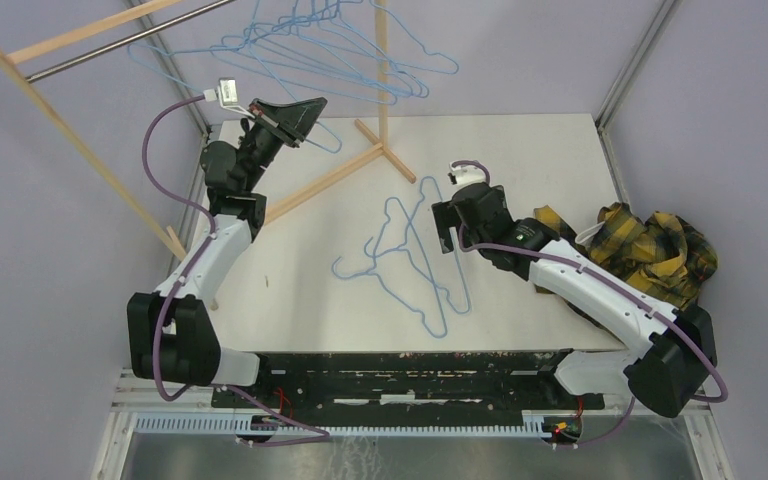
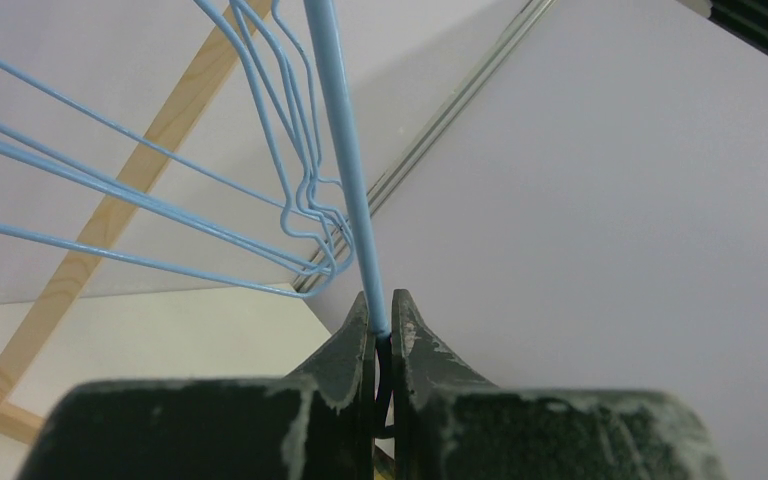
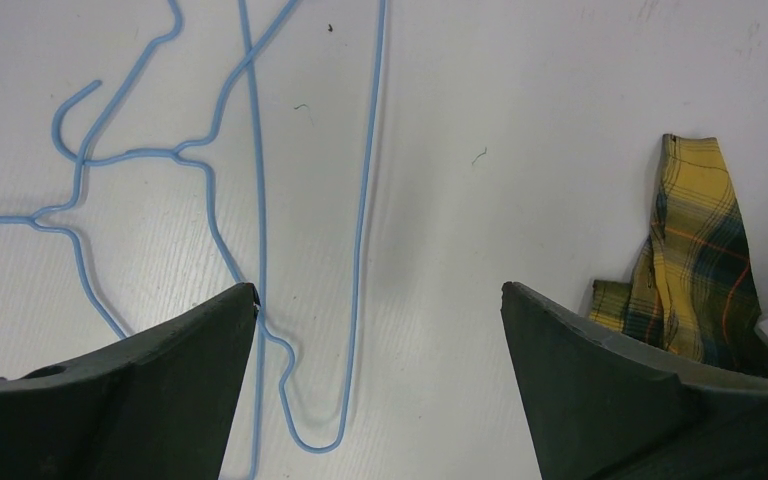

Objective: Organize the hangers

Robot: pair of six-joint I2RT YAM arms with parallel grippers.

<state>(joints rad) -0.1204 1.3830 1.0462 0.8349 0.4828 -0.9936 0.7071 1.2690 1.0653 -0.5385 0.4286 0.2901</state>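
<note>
Several light-blue wire hangers [image 1: 345, 55] hang on the rack's rod at the back. My left gripper [image 1: 295, 115] is raised beside them and is shut on the wire of one hanger [image 2: 345, 150], which runs straight up from the jaws [image 2: 381, 300]. In the left wrist view the other hung hangers [image 2: 300, 215] bunch just left of it. A tangle of hangers [image 1: 400, 250] lies flat on the white table. My right gripper [image 1: 447, 225] is open and empty just above their right side. In the right wrist view their wires [image 3: 360, 200] lie between and left of the fingers [image 3: 380, 290].
The wooden rack [image 1: 80, 145] with its metal rod [image 1: 120, 45] stands at the back left, its foot [image 1: 330, 180] and post [image 1: 382, 70] on the table. A yellow plaid cloth [image 1: 650, 245] lies at the right, also in the right wrist view [image 3: 700, 250].
</note>
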